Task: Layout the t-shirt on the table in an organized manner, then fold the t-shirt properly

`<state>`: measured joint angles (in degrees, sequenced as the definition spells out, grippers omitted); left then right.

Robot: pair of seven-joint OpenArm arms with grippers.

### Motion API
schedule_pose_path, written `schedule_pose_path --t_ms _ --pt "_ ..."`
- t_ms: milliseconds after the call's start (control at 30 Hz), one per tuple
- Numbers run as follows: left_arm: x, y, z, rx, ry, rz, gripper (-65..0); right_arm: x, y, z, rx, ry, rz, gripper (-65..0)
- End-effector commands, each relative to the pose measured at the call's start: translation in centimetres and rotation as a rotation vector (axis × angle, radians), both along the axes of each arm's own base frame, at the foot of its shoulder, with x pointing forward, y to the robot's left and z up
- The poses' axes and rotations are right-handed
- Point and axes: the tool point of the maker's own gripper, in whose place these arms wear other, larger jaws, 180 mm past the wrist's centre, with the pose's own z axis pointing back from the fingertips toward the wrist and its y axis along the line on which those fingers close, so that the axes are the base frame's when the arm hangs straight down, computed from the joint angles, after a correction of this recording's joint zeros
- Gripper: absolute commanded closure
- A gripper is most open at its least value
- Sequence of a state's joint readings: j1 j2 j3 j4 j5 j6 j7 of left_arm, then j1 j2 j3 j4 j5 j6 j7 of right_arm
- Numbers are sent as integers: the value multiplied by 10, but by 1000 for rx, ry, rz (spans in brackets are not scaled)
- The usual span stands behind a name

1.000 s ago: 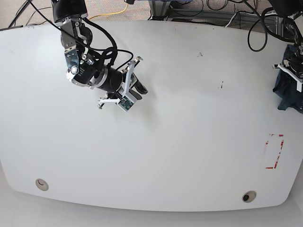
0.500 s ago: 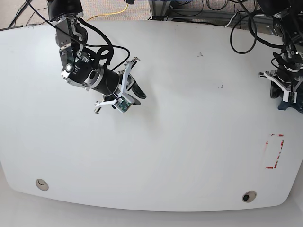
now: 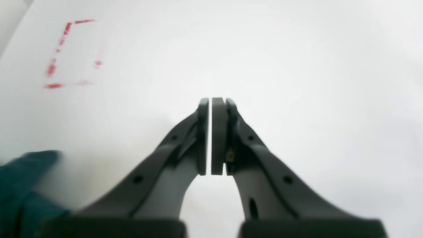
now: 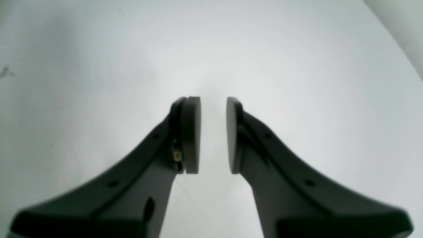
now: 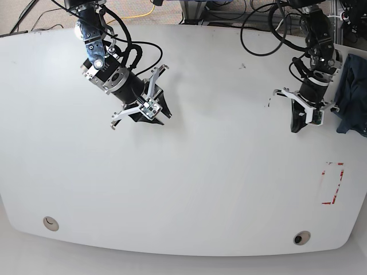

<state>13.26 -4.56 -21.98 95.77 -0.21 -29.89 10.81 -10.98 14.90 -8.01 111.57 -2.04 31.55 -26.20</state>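
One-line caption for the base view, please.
Both grippers, left shut and empty, right slightly open, hover over the table; t-shirt bunched at its edge.

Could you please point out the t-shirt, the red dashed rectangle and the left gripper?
t-shirt (image 5: pixel 352 94), base view, bunched cloth.
red dashed rectangle (image 5: pixel 333 183), base view, right side.
left gripper (image 3: pixel 210 102), left wrist view, between fingertips.

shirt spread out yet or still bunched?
Bunched. The t-shirt sits crumpled at the table edge, beside the shut, empty left gripper.

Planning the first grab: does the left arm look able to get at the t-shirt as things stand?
Probably yes. The left gripper, shut and empty, sits just beside the t-shirt bunched at the table edge, with nothing between them.
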Motion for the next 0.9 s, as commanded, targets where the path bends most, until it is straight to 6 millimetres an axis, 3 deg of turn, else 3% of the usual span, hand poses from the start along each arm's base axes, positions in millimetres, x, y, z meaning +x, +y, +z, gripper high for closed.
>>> schedule_pose_path --t_ms 0,300,400,500,867 --pt "3 -14 18 -10 -89 -37 0 8 -7 16 61 -72 -31 -122" --pt "-27 -60 9 -40 -65 -156 0 7 -70 -1 94 -77 -212 -116" --pt "-40 -70 10 -43 -55 -181 0 -1 -90 -10 88 -56 -263 -62" --pt "-54 -73 10 -42 -38 -189 0 -11 -104 -16 107 -26 -310 0" --pt "-107 -74 -8 -43 76 -190 0 -70 -136 -32 188 104 -436 -8"
